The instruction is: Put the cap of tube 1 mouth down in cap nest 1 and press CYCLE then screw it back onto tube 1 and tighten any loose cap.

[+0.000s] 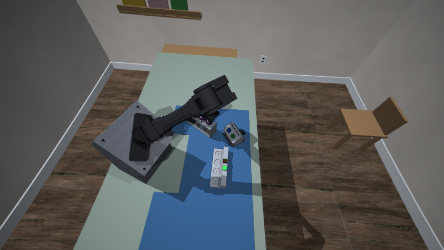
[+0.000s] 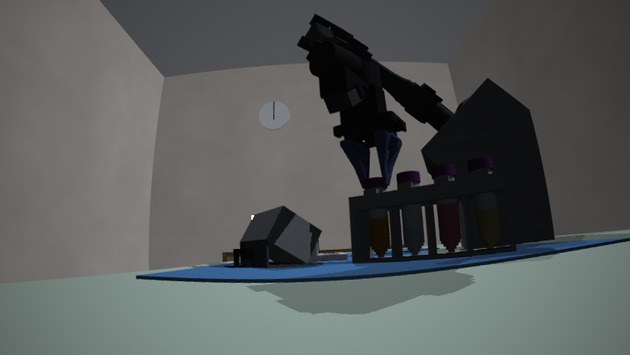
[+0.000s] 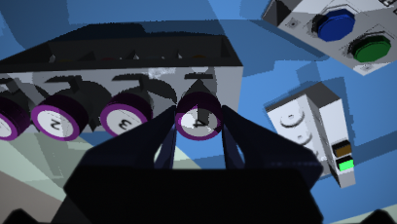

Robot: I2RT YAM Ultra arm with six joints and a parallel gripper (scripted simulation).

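Observation:
The decapping station [image 1: 203, 124] holds four tubes with purple caps. In the wrist view the caps of tube 4 [image 3: 198, 119], tube 3 [image 3: 124, 119] and tube 2 [image 3: 58, 119] show their numbers, and the cap of tube 1 [image 3: 7, 124] is cut off at the left edge. My gripper [image 3: 198, 112] points down over tube 4, with both fingers against the sides of its cap. From the side, the fingertips [image 2: 375, 180] straddle the cap at the station's end [image 2: 376, 183]. All four tubes carry caps. The green lamp [image 3: 345, 165] is lit and the amber lamp [image 1: 225, 160] is dark.
The cap tray [image 1: 219, 167] lies in front of the station, its nests looking empty. The small key desk [image 1: 233, 133] carries the blue CYCLE key [image 3: 336, 26] and the green READY key [image 3: 372, 49], to the right of the gripper. The arm's grey base block [image 1: 130, 143] is at the left.

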